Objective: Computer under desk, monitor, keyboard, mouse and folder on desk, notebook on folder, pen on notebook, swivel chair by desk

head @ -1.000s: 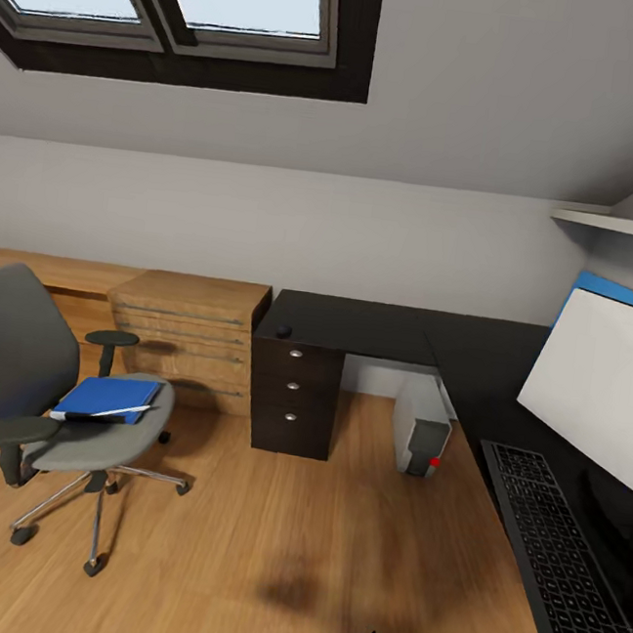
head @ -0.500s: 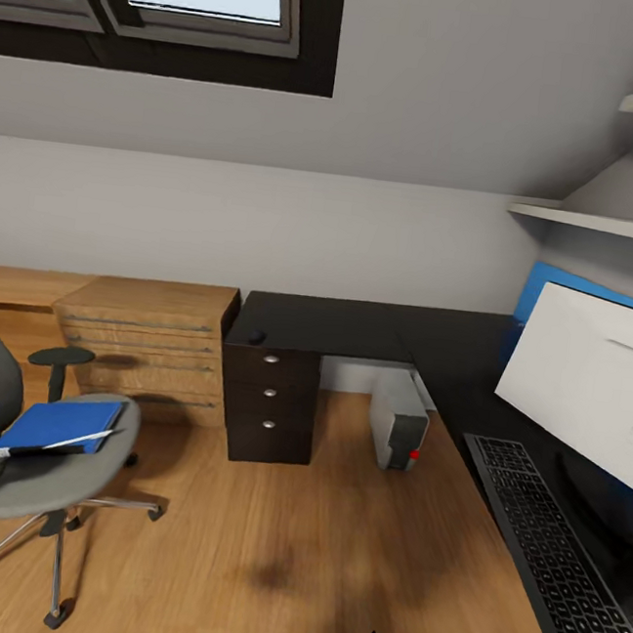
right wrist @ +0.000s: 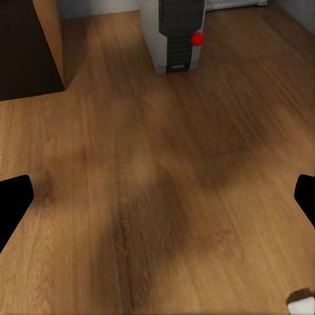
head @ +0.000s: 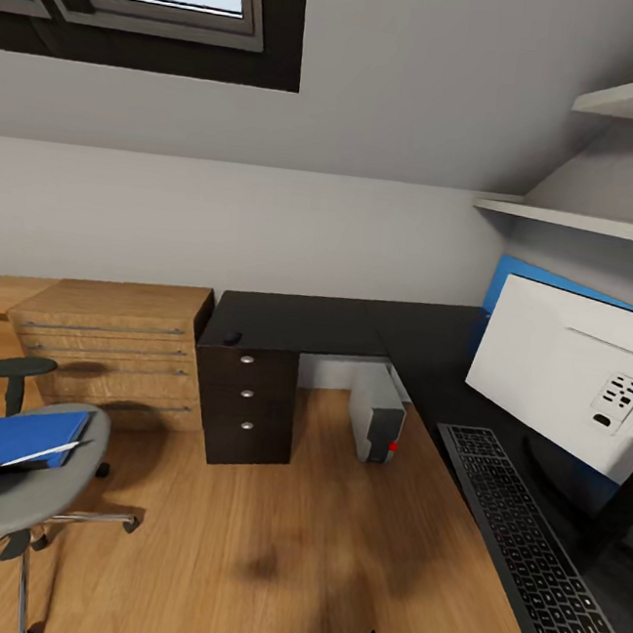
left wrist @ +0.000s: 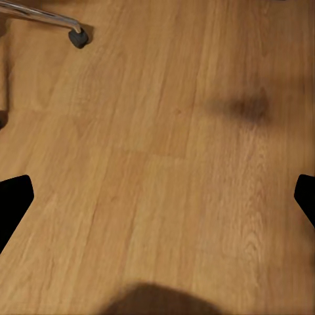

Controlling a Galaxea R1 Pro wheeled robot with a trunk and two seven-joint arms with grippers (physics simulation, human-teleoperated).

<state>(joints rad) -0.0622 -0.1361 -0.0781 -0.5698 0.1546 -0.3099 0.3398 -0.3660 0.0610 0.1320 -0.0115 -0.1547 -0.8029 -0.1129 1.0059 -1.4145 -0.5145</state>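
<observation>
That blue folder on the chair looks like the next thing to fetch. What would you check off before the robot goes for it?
1. Folder reachable on the swivel chair seat: ok, it lies flat, with a thin pale item lying across it.
2. Both grippers free: ok, left gripper and right gripper are open over bare floor.
3. Free spot on the desk: ok, bare black top beyond the keyboard.
4. Monitor on the desk: ok.
5. Computer under the desk: ok.
6. Mouse beside the keyboard: not ok, a small dark object, possibly the mouse, sits at the far end.
</observation>
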